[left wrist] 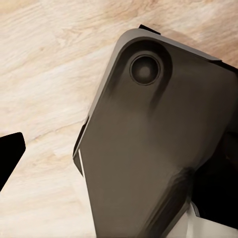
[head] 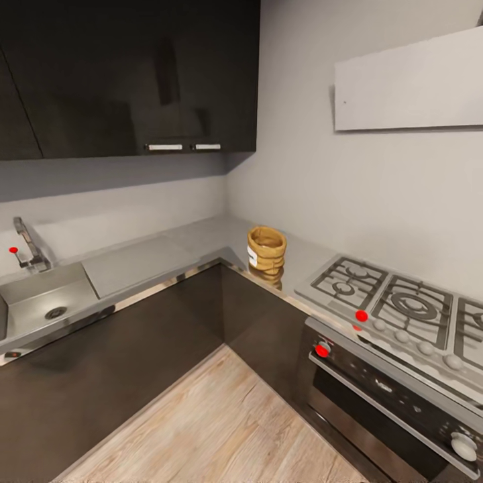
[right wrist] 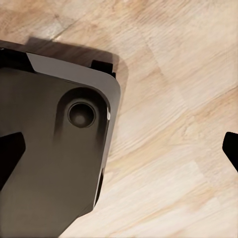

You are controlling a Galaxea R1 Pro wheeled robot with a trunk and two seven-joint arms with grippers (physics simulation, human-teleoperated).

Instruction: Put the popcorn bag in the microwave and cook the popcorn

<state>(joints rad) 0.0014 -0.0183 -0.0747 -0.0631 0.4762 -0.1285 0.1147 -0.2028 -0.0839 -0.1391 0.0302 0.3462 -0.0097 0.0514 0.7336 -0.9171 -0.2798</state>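
You are facing the inner corner of the kitchen's L-shaped table (head: 201, 238), and the popcorn bag (head: 266, 250) stands upright on it just at that corner, its rolled rim open at the top and its white label turned toward the sink side. To the bag's right, near but not touching, lies the grated gas hob (head: 392, 302), with the black-and-steel oven (head: 396, 409) and its red knobs below. To the bag's left the grey slab runs past a drainboard to the steel sink (head: 43, 302) and its tap (head: 27, 245). Dark glossy cabinets (head: 134, 74) hang above, and a white flat hood (head: 409, 84) sits on the right wall. Both of your wrist cameras look down at the pale wood floor (right wrist: 173, 99) beside the robot's dark base (left wrist: 158, 144), so the bag is well apart from either tool, up on the table while your arms hang low. In the left wrist view a single dark fingertip (left wrist: 11, 153) shows at the edge, so you cannot tell how the left tool stands. In the right wrist view the right tool (right wrist: 121, 151) has its fingertips at opposite edges, spread wide apart with nothing between them.
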